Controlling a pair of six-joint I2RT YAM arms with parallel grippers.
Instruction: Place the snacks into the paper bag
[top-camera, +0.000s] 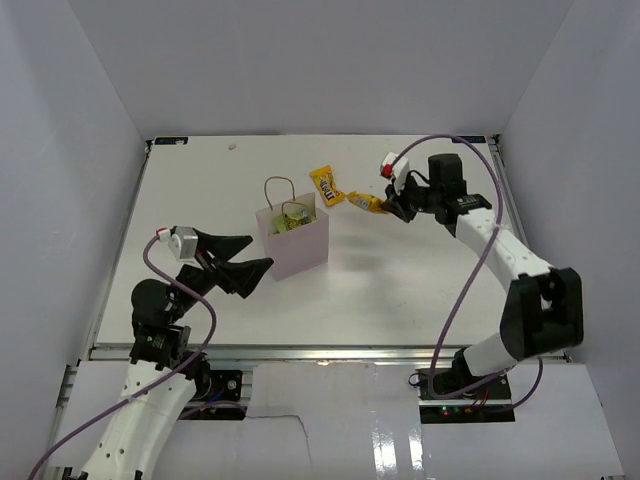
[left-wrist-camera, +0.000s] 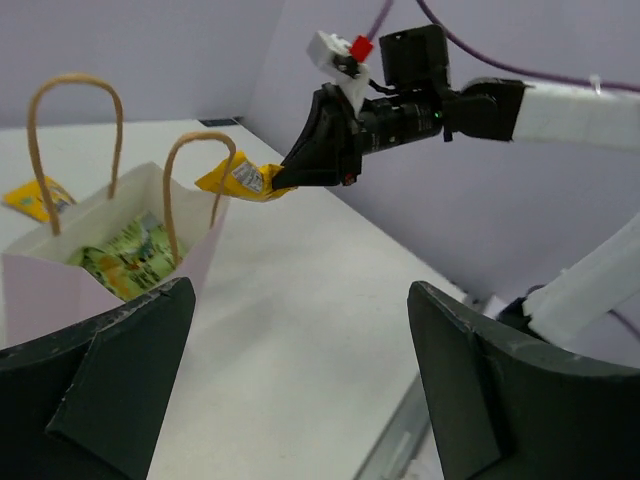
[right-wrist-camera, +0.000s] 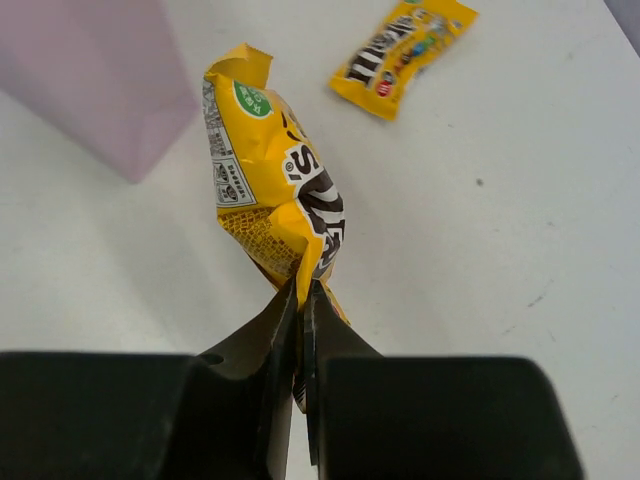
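We hold a yellow candy packet (top-camera: 365, 202) clamped in our right claw (top-camera: 385, 207), just right of the pink paper bag (top-camera: 295, 240) at mid-frame. Our left claw (top-camera: 258, 252) gapes empty, left of the bag.

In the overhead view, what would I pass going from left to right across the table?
left gripper → paper bag → loose yellow packet → pinched yellow packet → right gripper
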